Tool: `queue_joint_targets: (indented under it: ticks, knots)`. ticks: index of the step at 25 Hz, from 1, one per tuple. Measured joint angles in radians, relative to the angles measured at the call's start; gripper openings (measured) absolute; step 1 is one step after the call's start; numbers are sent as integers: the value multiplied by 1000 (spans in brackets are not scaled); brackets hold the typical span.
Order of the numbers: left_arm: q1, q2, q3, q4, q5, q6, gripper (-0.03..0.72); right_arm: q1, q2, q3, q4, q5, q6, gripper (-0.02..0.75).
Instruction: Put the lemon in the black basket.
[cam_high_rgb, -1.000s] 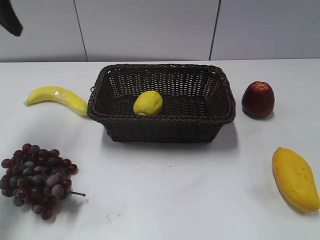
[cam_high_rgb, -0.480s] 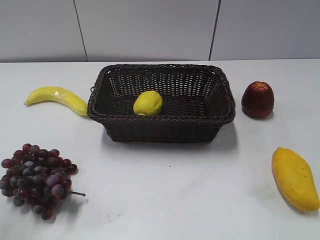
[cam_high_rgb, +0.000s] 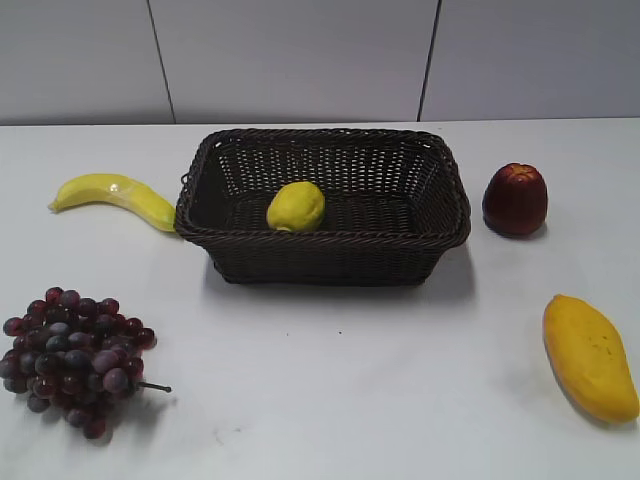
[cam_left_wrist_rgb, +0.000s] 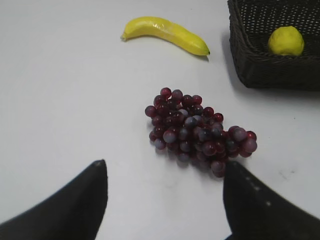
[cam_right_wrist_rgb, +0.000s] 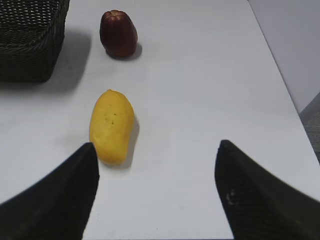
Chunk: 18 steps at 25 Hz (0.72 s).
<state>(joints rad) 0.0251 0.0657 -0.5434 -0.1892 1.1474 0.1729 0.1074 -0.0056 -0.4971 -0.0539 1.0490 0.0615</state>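
The lemon (cam_high_rgb: 296, 207) lies inside the black basket (cam_high_rgb: 440, 230) near its front left, on the basket floor. It also shows in the left wrist view (cam_left_wrist_rgb: 286, 40) inside the basket (cam_left_wrist_rgb: 250, 70). A corner of the basket shows in the right wrist view (cam_right_wrist_rgb: 30, 50). My left gripper (cam_left_wrist_rgb: 165, 170) is open and empty, above bare table near the grapes. My right gripper (cam_right_wrist_rgb: 156, 152) is open and empty, above bare table right of the mango. Neither gripper shows in the exterior view.
A banana (cam_high_rgb: 115, 196) lies left of the basket. A bunch of dark grapes (cam_high_rgb: 72, 358) sits at the front left. A dark red apple (cam_high_rgb: 515, 199) stands right of the basket. A mango (cam_high_rgb: 589, 356) lies at the front right. The table's right edge (cam_right_wrist_rgb: 280, 75) is close.
A dark arm part at the top left of the exterior view one second ago has gone out of view. The lemon and the other fruit have not moved.
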Motion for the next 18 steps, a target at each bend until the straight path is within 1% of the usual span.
queue_joint_targets:
  ticks: [2,4,10,18]
  knots:
    - [1,-58,17,22,20,-1,544,0,0,0,0,0,0,590]
    - [3,-68,26,37,25,-1,543,0,0,0,0,0,0,590]
    - [3,-31,54,33,-32,-1,543,0,0,0,0,0,0,590]
    - [3,-20,56,31,-51,-1,543,0,0,0,0,0,0,590]
